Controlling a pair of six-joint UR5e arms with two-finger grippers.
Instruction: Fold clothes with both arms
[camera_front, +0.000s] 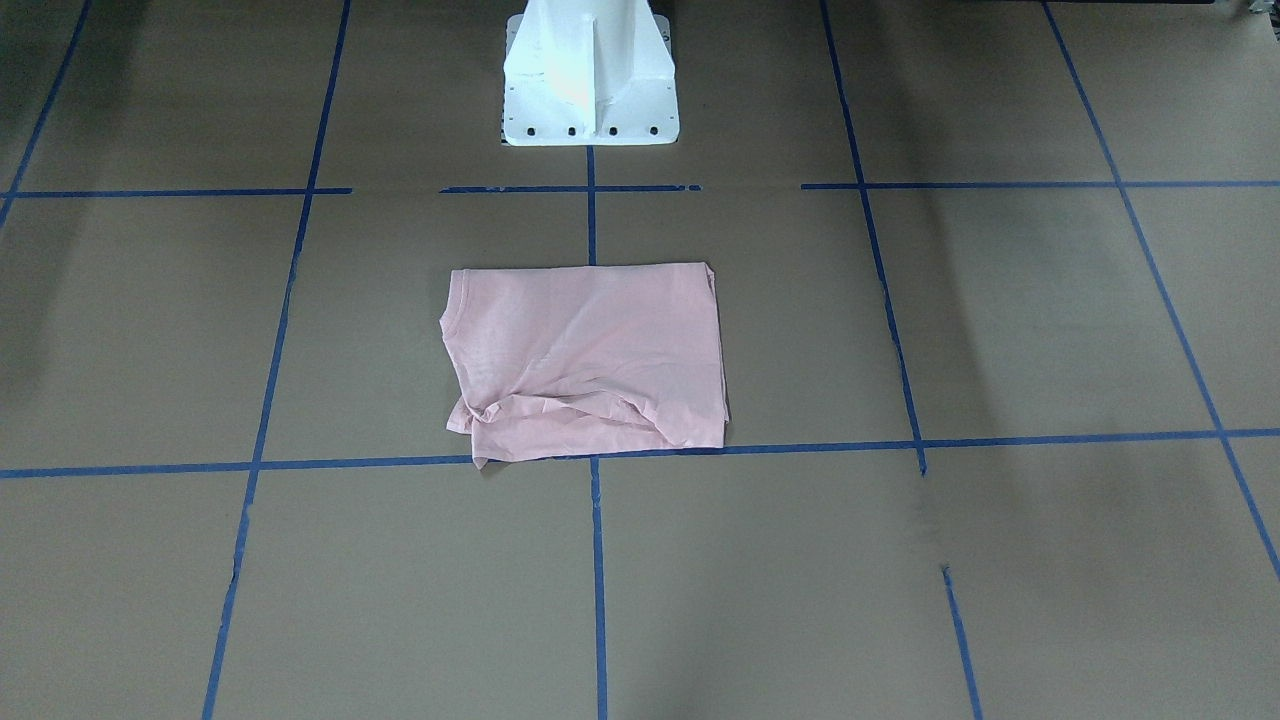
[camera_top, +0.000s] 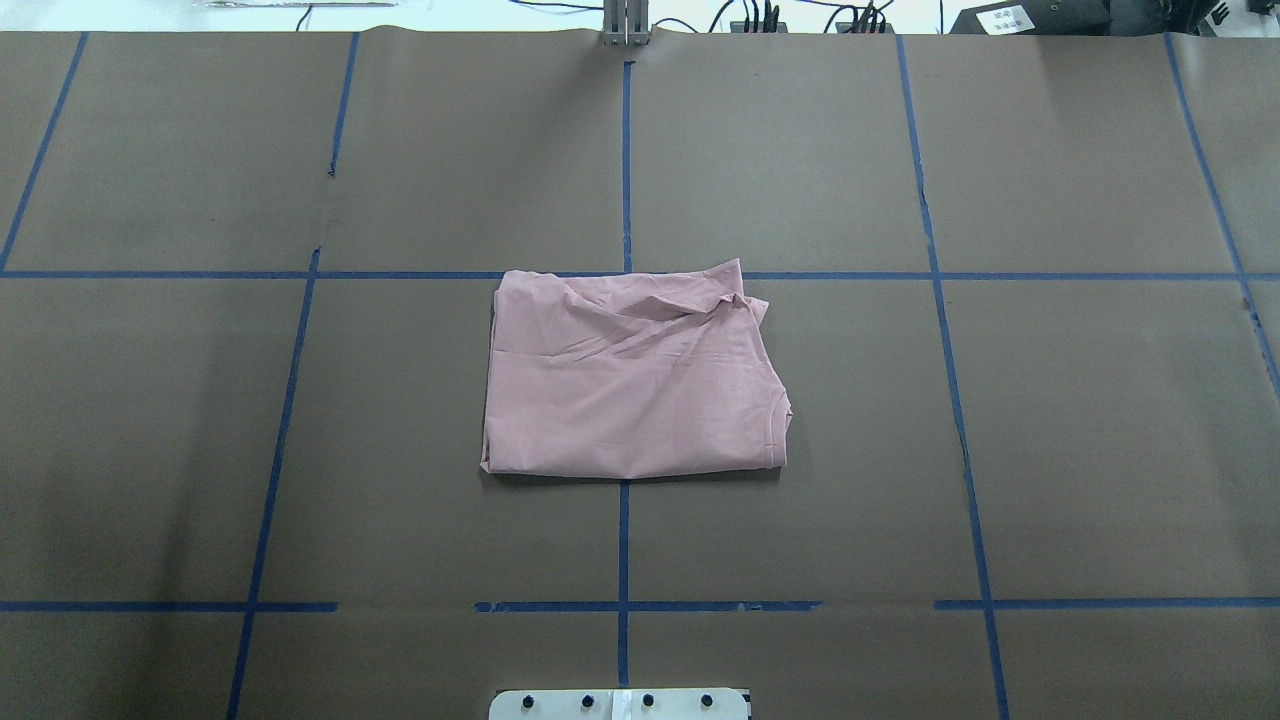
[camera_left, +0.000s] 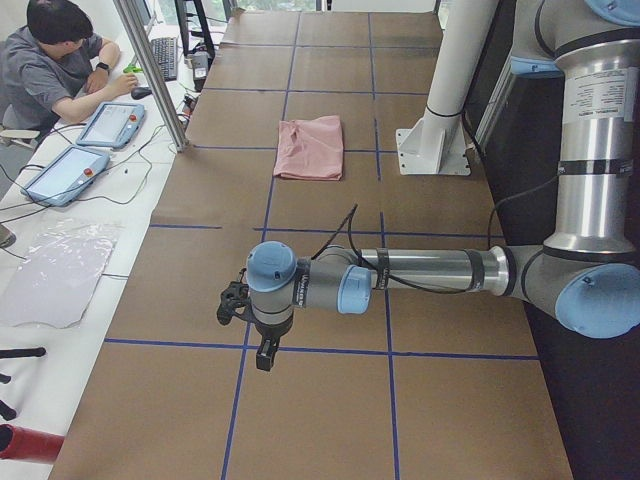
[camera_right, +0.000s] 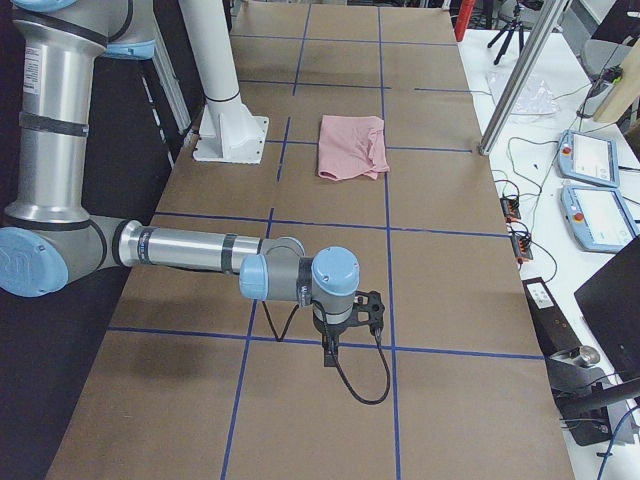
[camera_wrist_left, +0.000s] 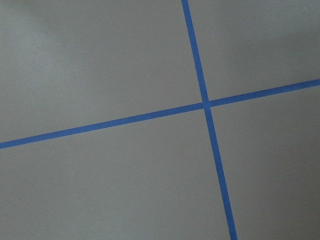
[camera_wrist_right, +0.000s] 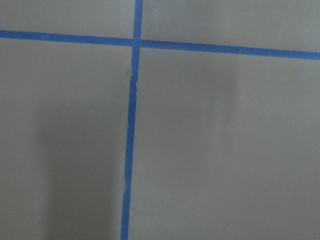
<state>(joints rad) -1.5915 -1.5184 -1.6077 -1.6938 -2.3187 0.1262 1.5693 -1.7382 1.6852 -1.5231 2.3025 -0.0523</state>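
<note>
Grippers are both hanging low over the table (camera_top: 400, 150), each pointing down at a crossing of blue tape lines (camera_wrist_left: 204, 104). The left gripper (camera_left: 263, 353) is showing only in the side view, so I cannot tell whether its fingers are spread or closed. The same goes for the right gripper (camera_right: 329, 352). No cloth is hanging from either.

Between the two, and well apart from both, the pink shirt (camera_top: 630, 390) is lying on the middle of the table, near the white pedestal (camera_front: 590, 80). It is sitting as a rough rectangle, plain side up. Its neck edge is facing the right gripper's end, and its far corner on that side is bunching up.

The folding is looking done, or nearly so, with both arms parked wide. If that rumpled corner is to be tidied, each arm is facing a long reach inward, then a careful pinch of thin layers lying flat on the paper.
</note>
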